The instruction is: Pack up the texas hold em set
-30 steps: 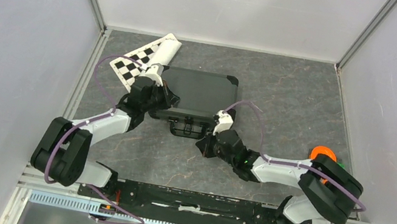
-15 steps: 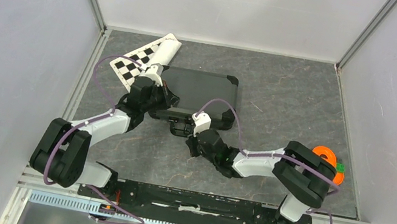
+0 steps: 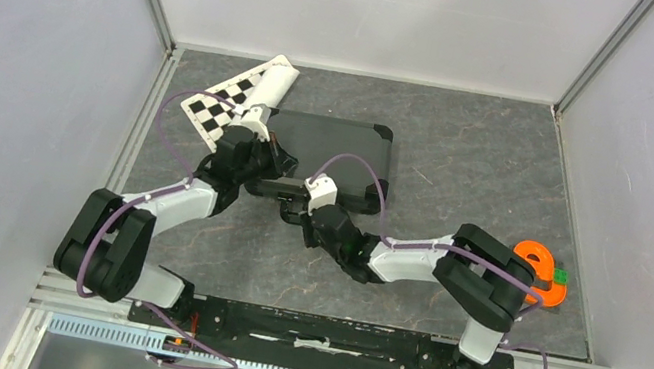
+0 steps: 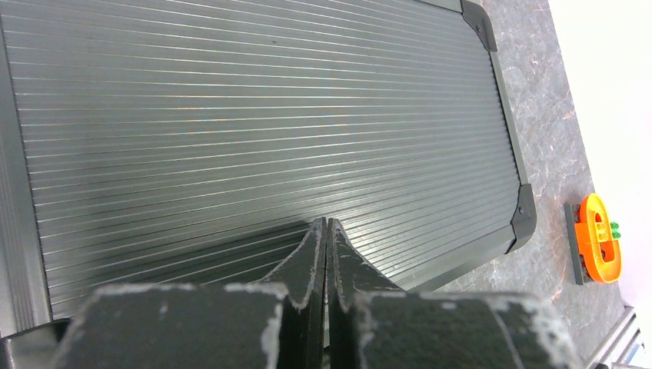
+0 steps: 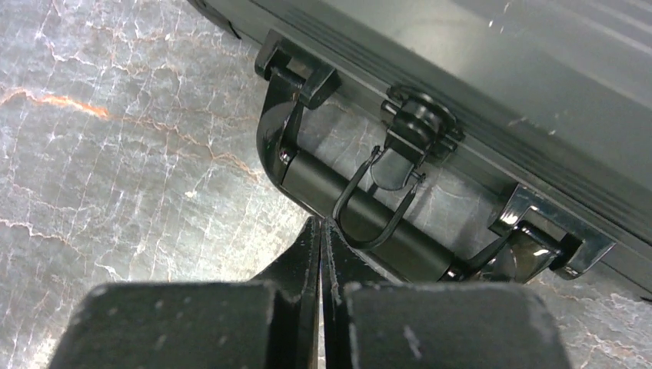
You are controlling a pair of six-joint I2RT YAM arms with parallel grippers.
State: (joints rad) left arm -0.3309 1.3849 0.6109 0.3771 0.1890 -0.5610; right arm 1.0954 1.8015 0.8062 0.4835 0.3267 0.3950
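Right wrist view: the right gripper (image 5: 321, 234), pinched shut on nothing, is nosing up to the handle (image 5: 315, 181) and latch (image 5: 415, 123) on the case (image 5: 538, 46) front. Farther on, the left gripper (image 4: 326, 231), also closed and empty, is seemingly bearing down on the ribbed lid (image 4: 254, 115). The case is lying shut on the table (image 3: 470, 159), so fastening looks underway; next, the latch needs pressing home.

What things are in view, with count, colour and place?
case: one, black, closed, middle of the table toward the far side
handle: one, black, on the case's near side
checkered board: one, black-and-white, far left, beside the case
orange object: one, orange with green, right edge of the table
table: one, grey marbled
left gripper: one, black, shut, over the case's lid
right gripper: one, black, shut, at the handle
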